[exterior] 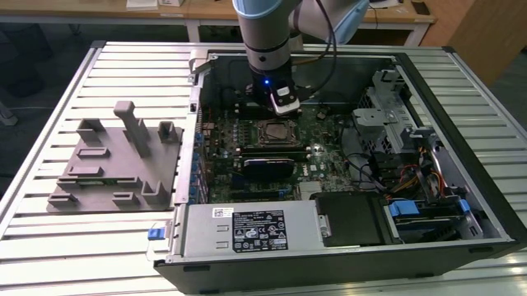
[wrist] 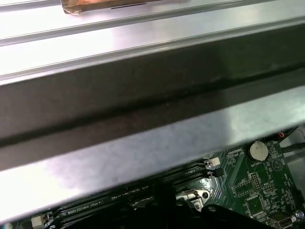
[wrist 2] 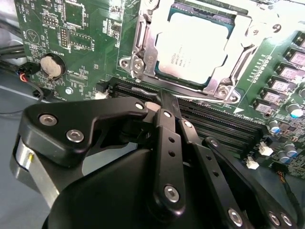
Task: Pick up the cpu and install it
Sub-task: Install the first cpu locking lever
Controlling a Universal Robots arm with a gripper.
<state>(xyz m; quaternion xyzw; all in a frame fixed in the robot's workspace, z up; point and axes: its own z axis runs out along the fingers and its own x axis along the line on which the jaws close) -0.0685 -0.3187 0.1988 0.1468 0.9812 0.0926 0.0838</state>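
Square shiny silver cpu (wrist 2: 193, 47) seated flat, black jointed pincer (wrist 2: 164, 102) beside

The black metal gripper (wrist 2: 164, 102) hides its own fingertips. The shiny silver-white square cpu (wrist 2: 193, 47) beyond it is wholly in view.

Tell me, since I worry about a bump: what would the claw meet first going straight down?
Probably the memory slots just beside the socket, where the cpu already sits; depth is unclear.
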